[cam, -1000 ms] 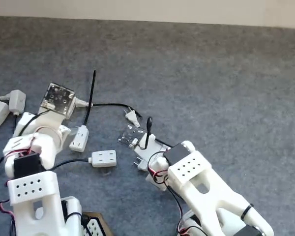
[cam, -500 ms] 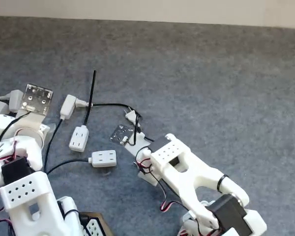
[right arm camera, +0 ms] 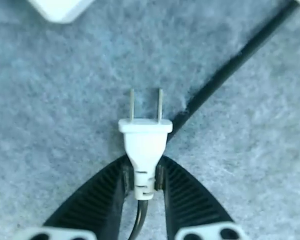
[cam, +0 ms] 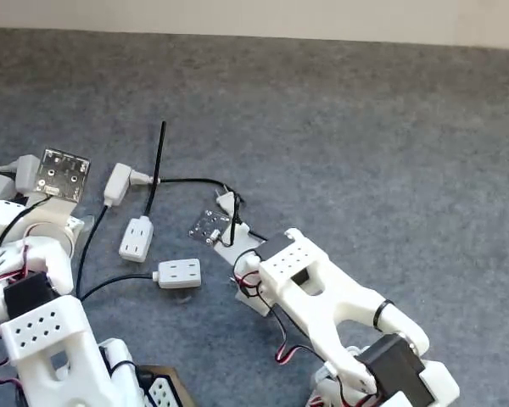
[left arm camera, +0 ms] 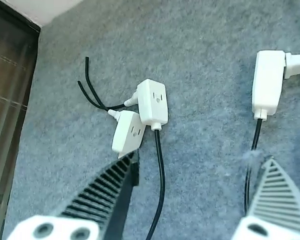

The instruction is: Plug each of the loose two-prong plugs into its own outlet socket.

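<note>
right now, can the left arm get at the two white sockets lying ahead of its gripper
Probably yes. The left gripper is open above the carpet, and the two white sockets lie just ahead with nothing over them; only a black cord trails between.

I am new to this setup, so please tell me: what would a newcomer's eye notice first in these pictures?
The white plastic two-prong plug stands out first, clamped at its cord end by the right end effector over the grey carpet. Next comes the left end effector, open, with a pair of white plastic outlet sockets lying side by side just ahead of it.
</note>
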Tool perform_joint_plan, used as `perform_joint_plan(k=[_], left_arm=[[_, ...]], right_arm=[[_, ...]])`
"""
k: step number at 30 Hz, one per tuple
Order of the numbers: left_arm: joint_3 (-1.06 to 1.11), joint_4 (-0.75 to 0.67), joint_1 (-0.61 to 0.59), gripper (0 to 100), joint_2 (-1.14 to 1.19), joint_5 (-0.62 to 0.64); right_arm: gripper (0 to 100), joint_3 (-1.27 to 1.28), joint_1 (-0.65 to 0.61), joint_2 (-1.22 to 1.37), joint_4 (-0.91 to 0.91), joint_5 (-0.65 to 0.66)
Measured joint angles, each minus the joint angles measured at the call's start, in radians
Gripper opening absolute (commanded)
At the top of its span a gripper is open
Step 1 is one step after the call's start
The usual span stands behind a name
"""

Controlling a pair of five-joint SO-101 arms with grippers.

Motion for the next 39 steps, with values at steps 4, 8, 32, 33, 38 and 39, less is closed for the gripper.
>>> perform_joint_plan(k=[4,8,32,33,38,39], left_arm=[[0.000,0.000,0.000,35,0.000,0.000],[0.000,0.000,0.000,35,0.000,0.000],[0.000,0.000,0.000,35,0.000,0.000],[0.000,0.000,0.000,35,0.000,0.000],[0.000,0.000,0.000,35,0.000,0.000],[0.000,0.000,0.000,35,0.000,0.000]], right_arm=[[9.1,-0.017,0.000,0.002,0.038,0.000],[14.3,-0.101,-0.002,0.002,0.150,0.000],[14.6,-0.147,-0.005,0.002,0.192,0.000],[14.6,-0.141,-0.005,0.002,0.192,0.000],[14.6,-0.135,-0.005,0.002,0.192,0.000],[14.6,-0.135,-0.005,0.002,0.192,0.000]])
